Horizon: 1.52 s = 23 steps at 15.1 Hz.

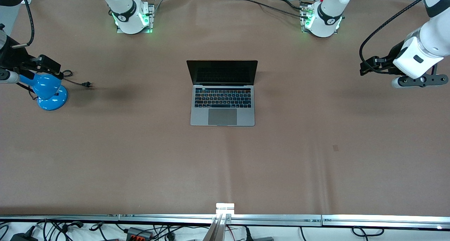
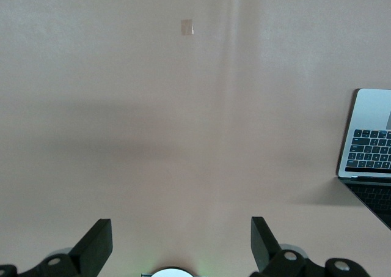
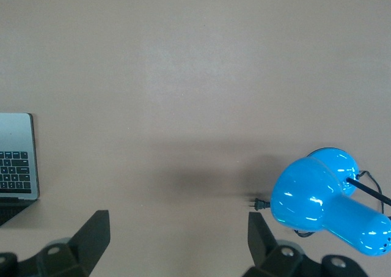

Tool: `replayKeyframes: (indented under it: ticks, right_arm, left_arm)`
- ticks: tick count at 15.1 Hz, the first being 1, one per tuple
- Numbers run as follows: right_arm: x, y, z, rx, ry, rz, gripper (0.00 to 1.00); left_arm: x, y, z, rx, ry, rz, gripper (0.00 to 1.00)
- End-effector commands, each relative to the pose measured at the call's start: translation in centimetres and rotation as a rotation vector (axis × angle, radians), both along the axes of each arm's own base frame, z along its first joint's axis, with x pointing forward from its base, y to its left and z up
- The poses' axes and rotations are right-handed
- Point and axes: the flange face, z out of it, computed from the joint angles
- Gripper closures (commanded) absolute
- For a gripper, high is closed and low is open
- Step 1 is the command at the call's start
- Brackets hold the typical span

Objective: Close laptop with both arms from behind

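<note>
Black fingers (image 2: 98, 243) of the left gripper (image 2: 180, 246) and of the right gripper (image 3: 177, 243) stand wide apart, each held over bare brown tabletop (image 1: 316, 128) at its own arm's end. The open slim grey metal laptop (image 1: 223, 100) sits mid-tabletop between them, touched by neither. Only the right wrist view shows the glossy blue desk lamp (image 3: 327, 200) from above, its black plug (image 3: 259, 203) beside it.

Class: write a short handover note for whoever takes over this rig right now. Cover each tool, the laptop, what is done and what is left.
Left tool: open, empty, up over bare table toward the left arm's end.
Right tool: open, empty, up over the table by the blue lamp at the right arm's end.
Laptop: mid-table, lid open, screen dark and facing the front camera.
Done: nothing; neither tool touches the laptop.
Left: bring both tools to the lid's back and push it shut.
</note>
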Motion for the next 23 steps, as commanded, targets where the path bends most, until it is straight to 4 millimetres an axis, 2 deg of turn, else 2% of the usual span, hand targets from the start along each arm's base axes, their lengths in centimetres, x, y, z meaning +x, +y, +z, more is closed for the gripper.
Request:
replayKeyframes:
  ticks: [1,4,5,6,7,8,9,14,16,18,21,23]
  right_arm:
    - [-1.0,0.1,0.2,-0.005,0.003,0.005,0.00]
    - [-0.9,0.2,0.4,-0.012,-0.002,0.012,0.00]
    - [-0.9,0.2,0.3,-0.010,0.001,0.021,0.10]
    - [-1.0,0.2,0.2,-0.010,0.006,0.013,0.55]
    - [-1.1,0.7,0.2,-0.010,0.015,0.019,0.83]
    - [-1.1,0.6,0.2,-0.010,0.018,0.018,1.00]
    - [-1.1,0.6,0.3,-0.010,0.017,0.016,1.00]
    - [-1.0,0.6,-0.4,-0.003,0.042,0.018,1.00]
    - [-1.2,0.9,-1.1,0.005,0.076,0.035,1.00]
    - [-1.1,2.2,-2.5,0.008,0.123,0.057,1.00]
    - [-1.4,5.6,-5.2,0.032,0.247,0.113,1.00]
    - [-1.8,7.8,-7.7,0.042,0.337,0.146,1.00]
  left_arm:
    - [-0.3,0.3,0.4,0.021,-0.003,-0.009,0.00]
    - [-0.4,0.3,0.3,0.020,0.000,-0.007,0.00]
    - [-0.4,0.3,0.3,0.021,0.001,-0.012,0.05]
    - [-0.4,0.3,0.4,0.019,0.001,-0.027,0.34]
    - [-0.7,0.2,0.2,0.019,0.024,-0.032,0.64]
    - [-0.9,0.3,0.2,0.018,0.035,-0.030,0.93]
    - [-0.9,0.4,0.2,0.017,0.036,-0.033,0.99]
    - [-1.0,0.4,0.3,0.001,0.040,-0.039,1.00]
    - [-0.9,0.3,-0.2,-0.008,0.055,-0.081,1.00]
    - [-0.8,0.3,-0.3,-0.028,0.056,-0.118,1.00]
    - [-0.9,0.0,-0.7,-0.034,0.068,-0.129,1.00]
    - [-1.3,-1.0,-2.0,-0.065,0.100,-0.138,1.00]
